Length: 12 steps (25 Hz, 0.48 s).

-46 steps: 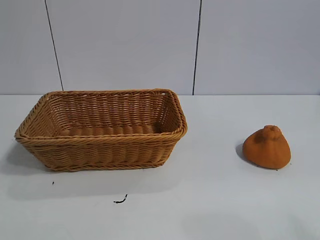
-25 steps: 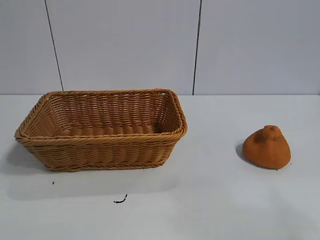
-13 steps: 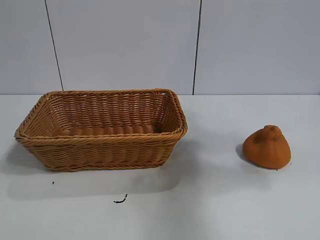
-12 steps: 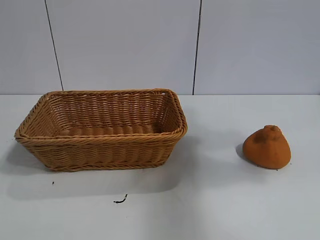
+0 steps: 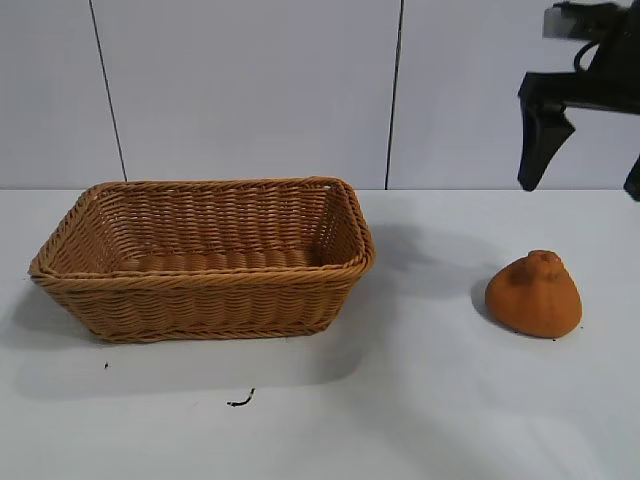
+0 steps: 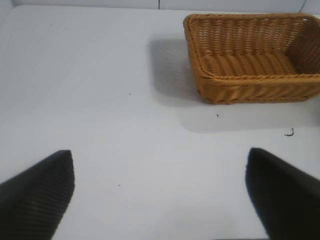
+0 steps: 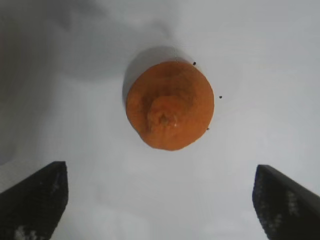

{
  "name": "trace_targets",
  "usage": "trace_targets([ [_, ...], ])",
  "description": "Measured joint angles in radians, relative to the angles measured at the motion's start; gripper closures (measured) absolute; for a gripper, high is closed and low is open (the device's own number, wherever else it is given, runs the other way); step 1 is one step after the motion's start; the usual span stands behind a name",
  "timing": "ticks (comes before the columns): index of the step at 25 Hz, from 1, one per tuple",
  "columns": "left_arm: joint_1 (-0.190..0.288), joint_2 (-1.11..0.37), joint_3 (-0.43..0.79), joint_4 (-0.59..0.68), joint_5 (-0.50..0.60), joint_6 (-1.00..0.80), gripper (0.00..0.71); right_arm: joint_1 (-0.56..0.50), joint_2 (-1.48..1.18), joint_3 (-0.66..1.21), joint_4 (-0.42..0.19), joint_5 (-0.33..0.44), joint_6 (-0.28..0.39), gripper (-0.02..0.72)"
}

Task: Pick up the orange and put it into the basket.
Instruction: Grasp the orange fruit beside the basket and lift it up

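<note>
Both grippers stand wide apart and hold nothing. Starting at the left, the left gripper [image 6: 160, 195] cannot be seen from the exterior view at all; only its own wrist view shows it, two dark fingers [image 6: 37, 192] spread wide over bare white table [image 6: 100, 100], well short of the basket [image 6: 250, 82]. That same view shows a small dark squiggle [image 6: 289, 132] on the tabletop just off the basket's near side.

From the exterior view, the basket [image 5: 205, 290] sits on the left half of the table [image 5: 420, 400], a tan woven rectangle with flared sides and a braided rim, nothing inside it. The squiggle [image 5: 240, 401] lies in front of it, with a tiny speck [image 5: 106, 366] further left.

Moving right, the orange [image 5: 535, 293] rests on the table well apart from the basket, broad base down and knobby narrow top up.

Above it, at the upper right edge, the right gripper [image 5: 585, 165] hangs in the air pointing downward, one black finger [image 5: 538, 135] in full sight and the other mostly cut off by the frame. Its wrist view fills in what the exterior misses: looking nearly straight down, the orange [image 7: 170, 106] lies between and beyond the two spread fingers [image 7: 35, 200], untouched, with a few dark specks [image 7: 220, 97] on the table beside it.
</note>
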Motion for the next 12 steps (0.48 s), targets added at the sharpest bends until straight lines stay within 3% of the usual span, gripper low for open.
trace_targets([
  [8, 0.000, 0.000, 0.000, 0.000, 0.000, 0.000, 0.044, 0.000, 0.192, -0.006, 0.062, -0.099, 0.020, 0.016],
  [12, 0.000, 0.000, 0.000, 0.000, 0.000, 0.000, 0.044, 0.000, 0.234, -0.006, 0.064, -0.102, 0.021, 0.045],
])
